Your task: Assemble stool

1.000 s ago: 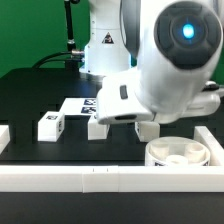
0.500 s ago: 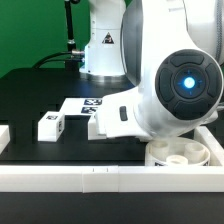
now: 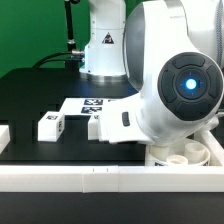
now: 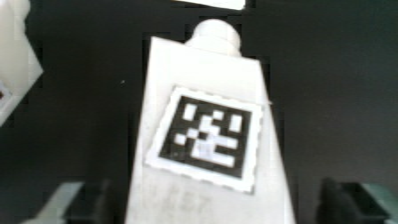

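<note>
A black-and-white square tag is being shown on the upward face of a stool leg lying on the black table. Its long axis is being seen crosswise to the line between the fingers, with its peg pointing away from them. The gripper is being held spread around it, with a gap on each side. A second leg and the seat are being seen well apart.

Your table holds: one leg towards the exterior view's left; a second leg near it on the right, partly hidden from you behind the arm; the marker board behind both legs; the seat at the near right corner, just behind the front rail
</note>
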`<state>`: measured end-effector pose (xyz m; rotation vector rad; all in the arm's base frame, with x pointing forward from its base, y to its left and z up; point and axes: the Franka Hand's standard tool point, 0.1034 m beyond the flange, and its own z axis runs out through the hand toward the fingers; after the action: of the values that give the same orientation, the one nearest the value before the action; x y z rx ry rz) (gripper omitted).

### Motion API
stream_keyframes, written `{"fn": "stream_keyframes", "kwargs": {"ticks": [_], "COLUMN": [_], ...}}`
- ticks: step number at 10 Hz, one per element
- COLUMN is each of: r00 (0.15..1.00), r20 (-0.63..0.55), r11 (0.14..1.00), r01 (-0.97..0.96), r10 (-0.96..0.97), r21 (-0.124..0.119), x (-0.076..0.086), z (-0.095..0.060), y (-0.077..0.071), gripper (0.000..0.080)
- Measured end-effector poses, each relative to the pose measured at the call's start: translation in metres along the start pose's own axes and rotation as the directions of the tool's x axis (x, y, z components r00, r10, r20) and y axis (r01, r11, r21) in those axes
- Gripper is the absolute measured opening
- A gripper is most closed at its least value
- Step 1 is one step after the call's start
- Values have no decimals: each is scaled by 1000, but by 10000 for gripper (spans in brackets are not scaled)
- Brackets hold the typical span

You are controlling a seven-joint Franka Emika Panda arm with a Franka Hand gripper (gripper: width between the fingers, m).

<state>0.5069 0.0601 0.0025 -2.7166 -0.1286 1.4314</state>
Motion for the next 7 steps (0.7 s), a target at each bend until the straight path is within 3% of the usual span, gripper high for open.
{"fn": "stream_keyframes", "kwargs": {"ticks": [1,2,5,7], "r00": [1000,1000,1000,999], "r20": [0,0,0,22], "r11": [1000,1000,1000,1000], "r01": [1,4,22,26], "r10": [-1,-4,-22,-26], "r21": [0,1,2,0], "x": [0,0,-2,-18], "z": [0,0,-4,-22], "y": [0,0,0,-7], "gripper": [537,325,324,324]}}
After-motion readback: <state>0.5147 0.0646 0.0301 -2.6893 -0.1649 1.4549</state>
